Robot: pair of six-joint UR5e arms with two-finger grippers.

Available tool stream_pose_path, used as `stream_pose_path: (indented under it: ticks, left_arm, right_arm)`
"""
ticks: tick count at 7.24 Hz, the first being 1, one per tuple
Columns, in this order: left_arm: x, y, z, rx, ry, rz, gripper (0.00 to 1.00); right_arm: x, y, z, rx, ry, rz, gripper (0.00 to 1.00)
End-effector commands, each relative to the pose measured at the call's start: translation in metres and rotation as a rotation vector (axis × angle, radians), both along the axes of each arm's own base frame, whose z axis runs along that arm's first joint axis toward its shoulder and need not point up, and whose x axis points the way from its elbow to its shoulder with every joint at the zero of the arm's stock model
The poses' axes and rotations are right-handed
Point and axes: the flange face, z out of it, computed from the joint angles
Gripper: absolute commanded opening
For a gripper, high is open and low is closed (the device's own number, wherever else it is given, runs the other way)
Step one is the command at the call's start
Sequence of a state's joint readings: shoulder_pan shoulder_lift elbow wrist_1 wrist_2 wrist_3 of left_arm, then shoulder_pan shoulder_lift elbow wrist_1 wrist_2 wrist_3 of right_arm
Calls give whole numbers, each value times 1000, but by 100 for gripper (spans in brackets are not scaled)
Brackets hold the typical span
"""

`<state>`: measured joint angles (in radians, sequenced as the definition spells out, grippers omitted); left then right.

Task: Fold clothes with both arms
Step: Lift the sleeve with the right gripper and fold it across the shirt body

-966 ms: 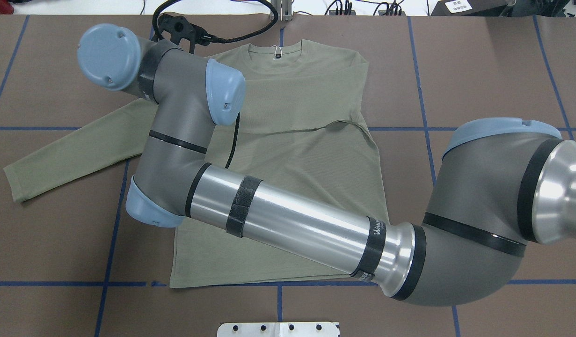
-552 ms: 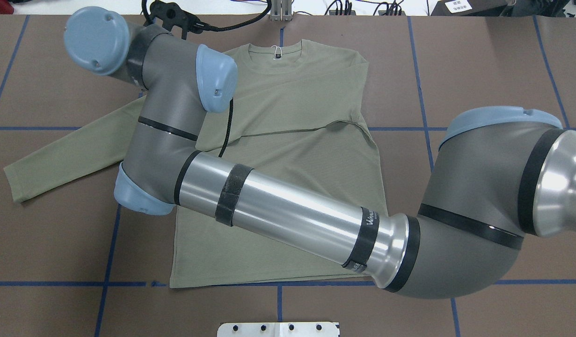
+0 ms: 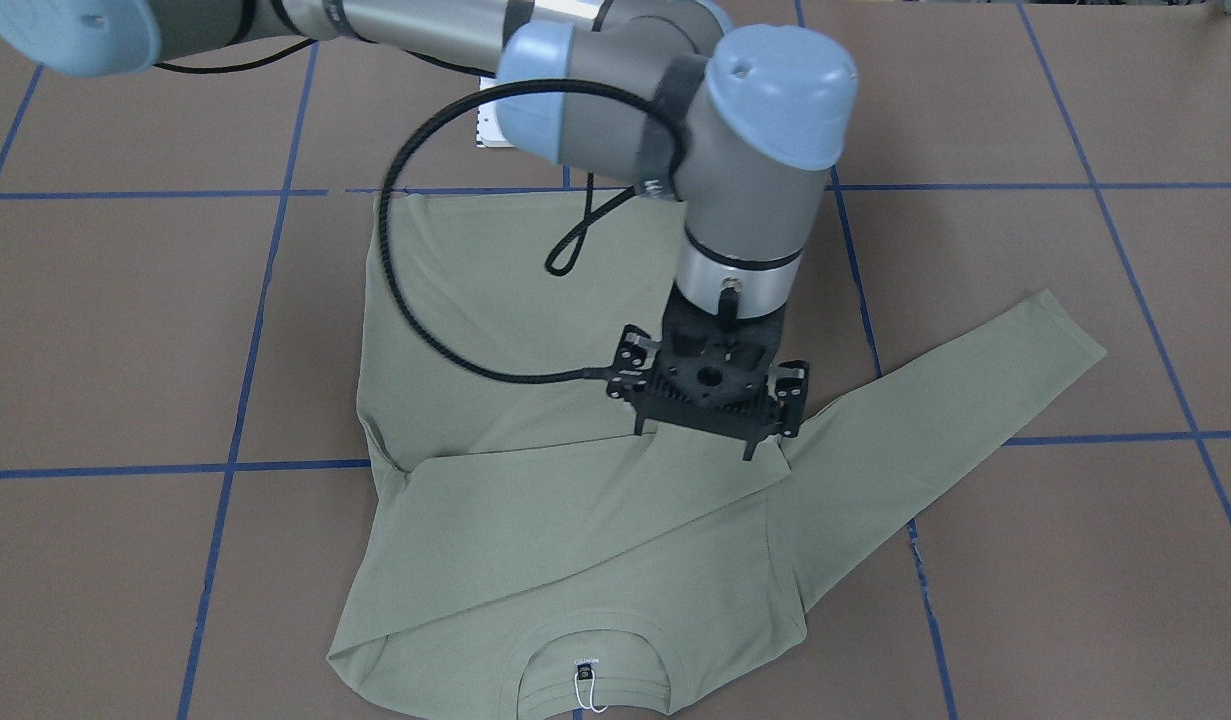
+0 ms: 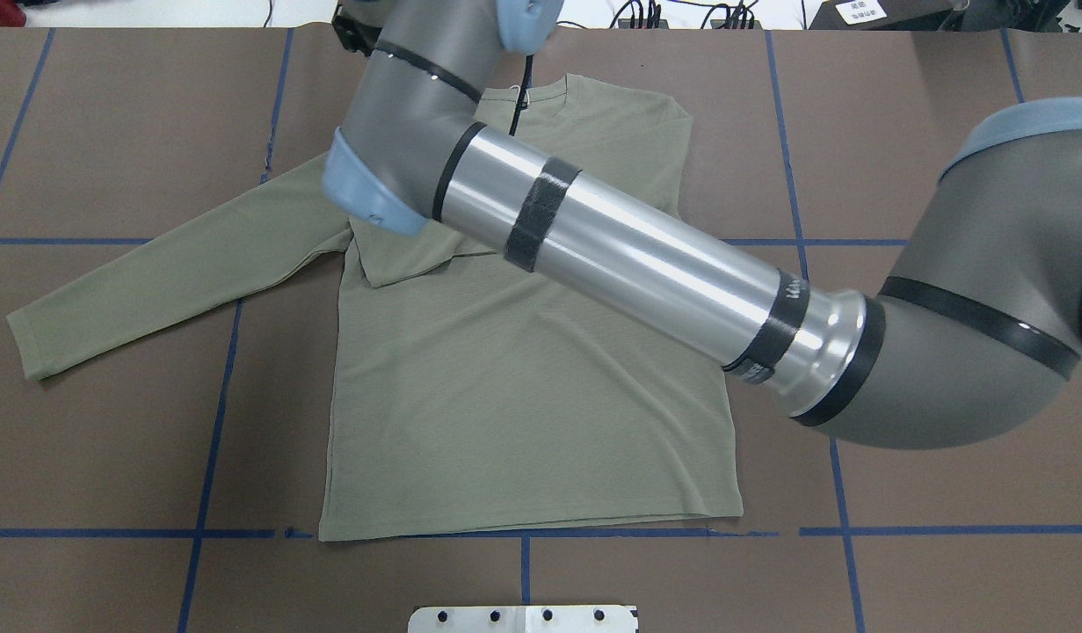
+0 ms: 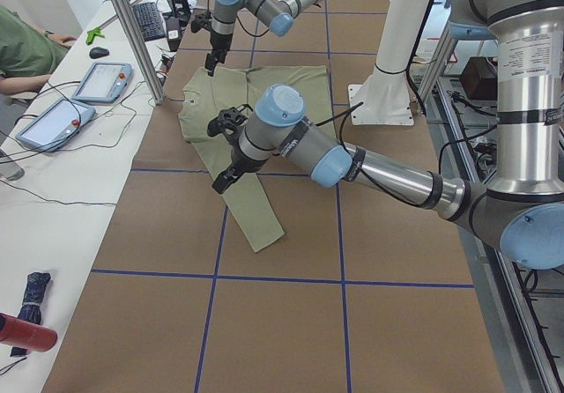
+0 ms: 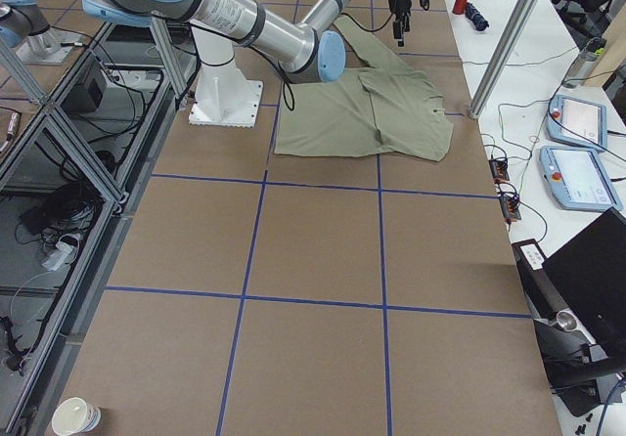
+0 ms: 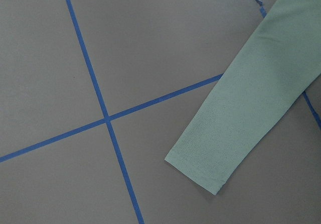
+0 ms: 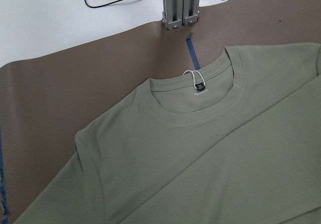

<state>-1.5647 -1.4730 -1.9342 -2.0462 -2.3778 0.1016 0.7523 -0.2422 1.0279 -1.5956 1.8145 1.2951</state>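
On the brown taped table [image 4: 901,132], far out on the robot's left, the left gripper [image 5: 222,155] hangs high over the cuff [image 7: 198,166] of the sage-green shirt [image 4: 523,396]. It shows only in a side view, so whether its fingers are spread or closed cannot be told. Its wrist camera looks down on that cuff, which lies near a crossing of blue tape [image 7: 105,118]. From the cuff the left sleeve [image 4: 171,264] runs flat and straight, slanting rightward and away from the robot up to the shoulder. A fold would likely carry the cuff along that line onto the body. The shirt lies flat at mid-table, collar toward the operators' side, with its right sleeve [image 3: 575,520] folded across the chest. The right arm [image 4: 646,264] reaches across the shirt. The right gripper [image 3: 695,440] is spread, empty and clear above the cloth near the left shoulder. The left gripper looks the nearer of the two to the cuff.
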Motion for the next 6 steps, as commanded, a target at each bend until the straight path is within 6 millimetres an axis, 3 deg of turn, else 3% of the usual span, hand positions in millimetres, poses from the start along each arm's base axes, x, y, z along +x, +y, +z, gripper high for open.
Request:
stream_pose_path:
  ticks: [1, 2, 3, 4, 5, 6]
  left_arm:
    - [11, -3, 33, 39, 81, -48, 100]
    - [40, 6, 34, 79, 92, 20, 100]
    - [94, 10, 38, 49, 110, 138, 100]
    - [124, 19, 43, -15, 140, 154, 100]
    - [147, 43, 66, -12, 98, 134, 100]
    - [174, 51, 76, -58, 79, 88, 100]
  right_arm:
    - [110, -45, 107, 81, 23, -212, 100]
    - [161, -54, 160, 136, 31, -302, 100]
    - [224, -53, 208, 187, 42, -331, 100]
    - [282, -40, 264, 216, 15, -404, 100]
    - [330, -17, 316, 229, 20, -425, 100]
    - [364, 12, 362, 233, 43, -439, 100]
